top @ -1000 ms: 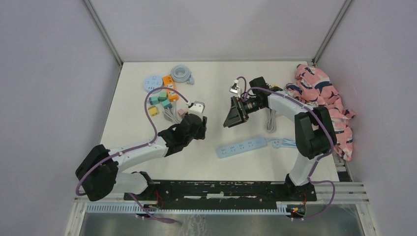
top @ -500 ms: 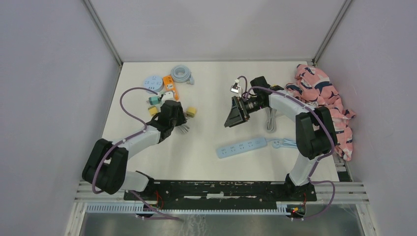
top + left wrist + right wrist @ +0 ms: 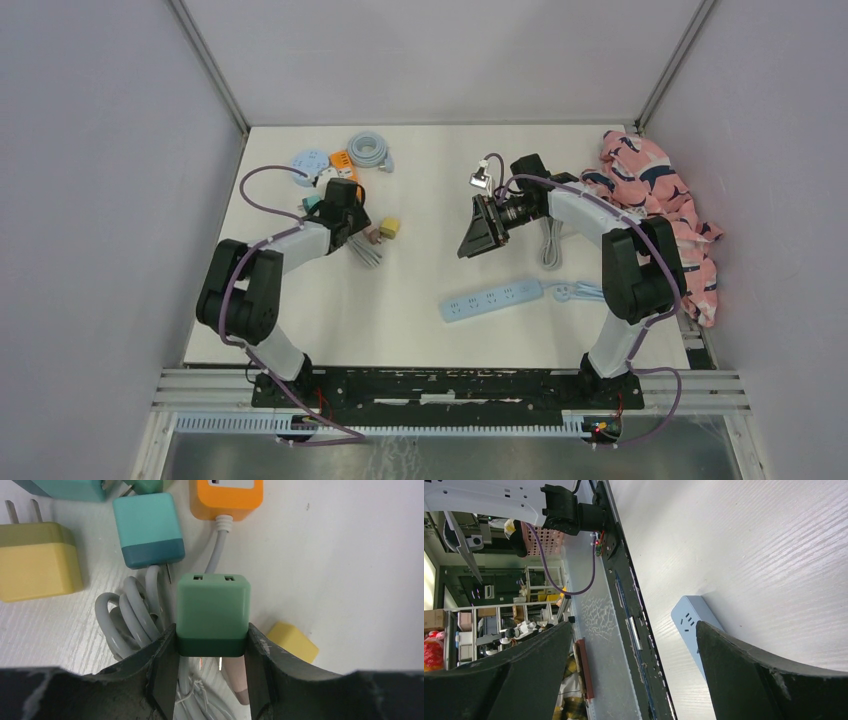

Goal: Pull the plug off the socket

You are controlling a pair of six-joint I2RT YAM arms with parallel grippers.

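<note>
Over the last second our left gripper (image 3: 211,647) has carried the green plug (image 3: 213,607), clamped between its jaws, from mid-table to the spare plugs (image 3: 148,529) at the far left. The power strip (image 3: 492,298) lies with nothing plugged in, so the pull looks done. Our right gripper (image 3: 478,232) hangs wide open.

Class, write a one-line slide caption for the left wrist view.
Left fingers pinch a green plug by its dark base, over a coiled grey cable and scattered coloured plugs.
</note>
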